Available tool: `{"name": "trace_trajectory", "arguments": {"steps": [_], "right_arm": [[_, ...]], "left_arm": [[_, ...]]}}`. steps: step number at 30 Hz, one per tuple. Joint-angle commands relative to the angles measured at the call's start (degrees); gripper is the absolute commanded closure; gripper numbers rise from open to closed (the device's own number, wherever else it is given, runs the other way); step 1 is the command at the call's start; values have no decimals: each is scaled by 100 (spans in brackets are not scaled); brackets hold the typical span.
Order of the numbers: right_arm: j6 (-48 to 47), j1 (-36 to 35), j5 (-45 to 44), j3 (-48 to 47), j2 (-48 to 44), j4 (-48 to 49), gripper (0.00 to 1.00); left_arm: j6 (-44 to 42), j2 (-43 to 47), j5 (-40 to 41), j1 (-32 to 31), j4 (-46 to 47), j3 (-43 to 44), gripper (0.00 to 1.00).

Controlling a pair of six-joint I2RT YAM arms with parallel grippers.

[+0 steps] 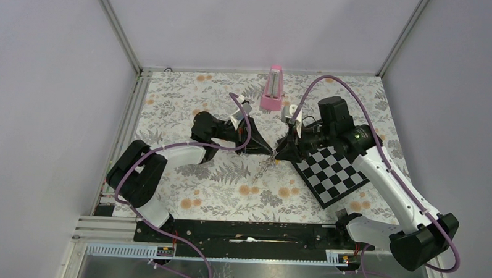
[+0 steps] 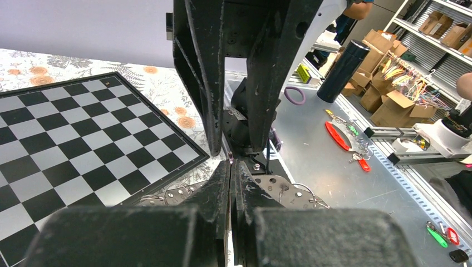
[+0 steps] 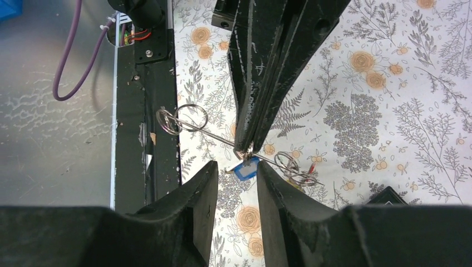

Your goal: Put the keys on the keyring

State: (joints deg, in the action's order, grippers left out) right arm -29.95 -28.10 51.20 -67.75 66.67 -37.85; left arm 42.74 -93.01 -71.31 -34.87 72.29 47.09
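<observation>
holding the keyring (image 3: pixel 181 119) steady is the left gripper's (image 3: pixel 245 149) job here. its jaws are clenched on the thin line of the keyring, between 2 clusters of silver rings, with the whole thing hanging well above the floral table (image 3: pixel 389 83). the blue key (image 3: pixel 245 169) hangs right under that pinch, in the gap between the right gripper's (image 3: pixel 234 181) fingers, which stand apart and do not seem to press it. a small red piece (image 3: pixel 312 167) dangles by the far rings. i cannot find a yellow key in any view, and whether the blue key is already threaded is too small to tell.

to do this step well, the right gripper should probably close on the flat plastic head, leaving the hole free. the left should hold firm without twisting, since the loose rings would likely swing. short, slow moves suit this, kept clear of the chessboard (image 1: pixel 332 173) nearby.
</observation>
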Motion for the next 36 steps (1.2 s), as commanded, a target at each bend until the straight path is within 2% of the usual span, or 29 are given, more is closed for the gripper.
{"name": "trace_trajectory", "arguments": {"steps": [1,12,20,26,30,33,36], "right_arm": [[126,32,232,-94,65,209,62],[262,27,187,82,215,435,65],[289,28,136,107,258,465,76],[284,30,127,154,250,479,78],[288,34,127,131,256,484,86],[253,25,112,100,259,457,99],[183,27,48,59,245,379,100]], "left_arm": [[-161,249,230,0,171,24,100],[27,215,248,-1,373,20,100],[50,243,238,-2,400,2,100],[50,246,240,-2,417,-16,100],[50,242,227,-2,417,-16,100],[46,242,206,-2,417,-18,100],[5,264,139,7,382,-41,100]]}}
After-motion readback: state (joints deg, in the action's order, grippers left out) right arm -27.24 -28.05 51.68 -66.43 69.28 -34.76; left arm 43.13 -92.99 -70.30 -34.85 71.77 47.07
